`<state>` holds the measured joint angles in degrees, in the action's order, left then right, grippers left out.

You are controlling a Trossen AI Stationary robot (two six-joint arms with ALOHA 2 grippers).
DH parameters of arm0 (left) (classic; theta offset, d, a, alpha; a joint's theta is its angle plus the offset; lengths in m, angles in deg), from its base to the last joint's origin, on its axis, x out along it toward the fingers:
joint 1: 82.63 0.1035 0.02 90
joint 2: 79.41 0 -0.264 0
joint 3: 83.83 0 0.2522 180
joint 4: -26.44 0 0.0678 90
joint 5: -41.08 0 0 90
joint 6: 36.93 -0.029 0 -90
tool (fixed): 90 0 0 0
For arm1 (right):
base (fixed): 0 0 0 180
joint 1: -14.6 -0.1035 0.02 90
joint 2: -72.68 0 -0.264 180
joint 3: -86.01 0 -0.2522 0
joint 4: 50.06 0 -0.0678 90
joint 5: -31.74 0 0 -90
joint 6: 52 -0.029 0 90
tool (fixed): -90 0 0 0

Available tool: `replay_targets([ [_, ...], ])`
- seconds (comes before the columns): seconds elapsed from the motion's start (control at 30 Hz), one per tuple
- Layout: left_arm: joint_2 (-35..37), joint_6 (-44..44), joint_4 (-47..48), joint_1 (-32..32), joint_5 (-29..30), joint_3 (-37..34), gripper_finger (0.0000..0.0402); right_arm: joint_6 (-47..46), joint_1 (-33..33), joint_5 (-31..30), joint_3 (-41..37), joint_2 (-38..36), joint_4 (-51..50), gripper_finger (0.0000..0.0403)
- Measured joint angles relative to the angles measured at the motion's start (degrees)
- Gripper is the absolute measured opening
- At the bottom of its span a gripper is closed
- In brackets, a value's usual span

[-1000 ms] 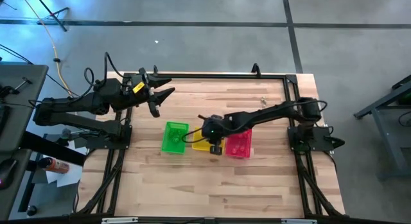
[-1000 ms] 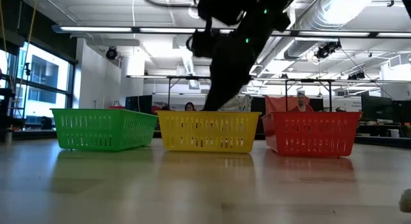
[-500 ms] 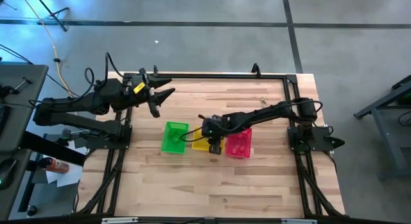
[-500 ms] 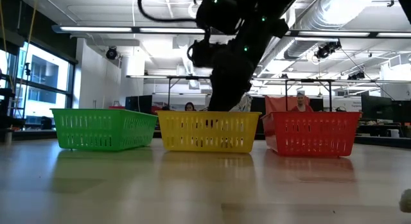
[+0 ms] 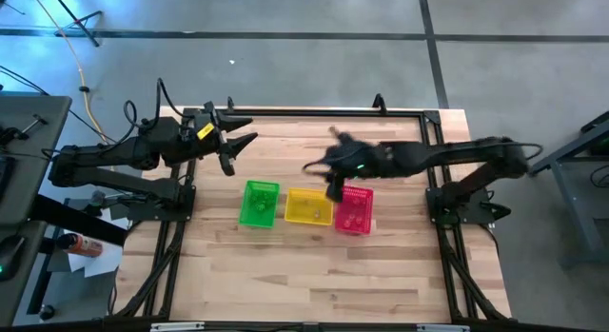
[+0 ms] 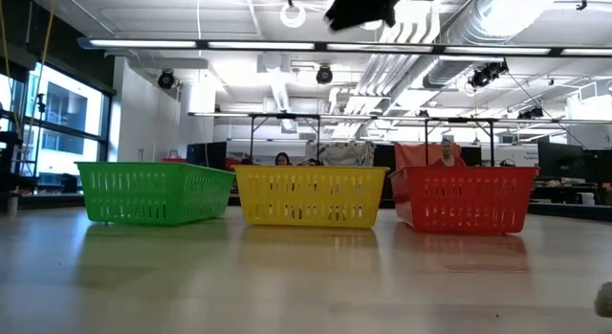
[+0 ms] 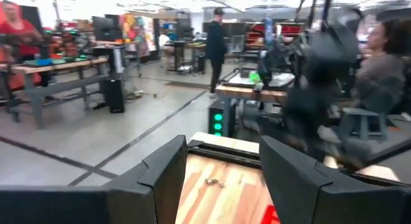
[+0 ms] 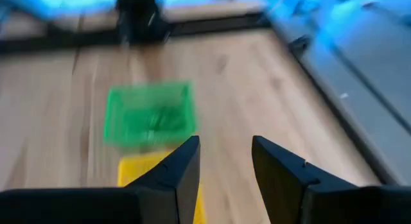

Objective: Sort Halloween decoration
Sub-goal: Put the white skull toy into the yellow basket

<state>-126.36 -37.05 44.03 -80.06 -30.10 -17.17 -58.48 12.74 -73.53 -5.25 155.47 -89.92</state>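
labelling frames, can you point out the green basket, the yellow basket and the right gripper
green basket [image 5: 258, 205], high view, its floor
yellow basket [image 6: 311, 197], low view, front wall
right gripper [image 8: 223, 161], right wrist view, gap between its open fingers

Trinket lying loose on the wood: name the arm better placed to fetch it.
Right, probably. The right claw hangs open beside the pink basket, mid-table; the trinket lies beyond that basket from the left claw, which waits at the table's left edge.

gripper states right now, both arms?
Left gripper: open, empty, parked at the table's far left corner.
Right gripper: open, empty, raised above the baskets.
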Motion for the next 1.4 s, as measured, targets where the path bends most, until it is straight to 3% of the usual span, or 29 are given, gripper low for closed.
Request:
replay_targets([
  [0.17, -1.3, 0.1, 0.8, 0.0, -3.7, 0.0, 0.0186, -3.0, 0.0, -5.5, 0.0, -6.5, 0.1, 0.0138],
  [0.3, -2.4, 0.9, 0.6, 0.0, -4.3, 0.0, 0.0186, -5.1, 0.0, -6.6, 0.0, -8.5, -3.0, 0.0138],
  [0.5, -5.1, 2.4, 1.0, 0.0, -4.3, 0.0, 0.0186, -6.9, -0.1, -5.2, 0.0, -9.1, -11.6, 0.0138],
  [0.77, -9.1, 9.1, 0.7, 0.0, -2.0, 0.0, 0.0186, -0.3, -0.1, -0.5, -2.2, -10.5, -18.4, 0.0138],
  [0.93, -10.9, 13.2, 0.6, 0.0, 4.0, 0.0, 0.0186, 2.8, 0.0, -0.6, -7.8, -15.5, -16.9, 0.0138],
  [1.1, -12.0, 14.5, 0.9, 0.0, 4.5, 0.0, 0.0186, 1.7, 0.0, -0.1, -14.1, -22.2, -14.3, 0.0138],
  [1.27, -13.1, 15.2, 1.7, 3.0, 4.5, 0.4, 0.0186, -5.9, 0.0, -0.2, -20.2, -28.7, -10.7, 0.0138],
  [1.4, -14.9, 16.5, 12.2, 9.8, 0.8, 4.6, 0.0186, -14.6, 0.0, -0.8, -24.6, -31.4, -5.2, 0.0138],
])
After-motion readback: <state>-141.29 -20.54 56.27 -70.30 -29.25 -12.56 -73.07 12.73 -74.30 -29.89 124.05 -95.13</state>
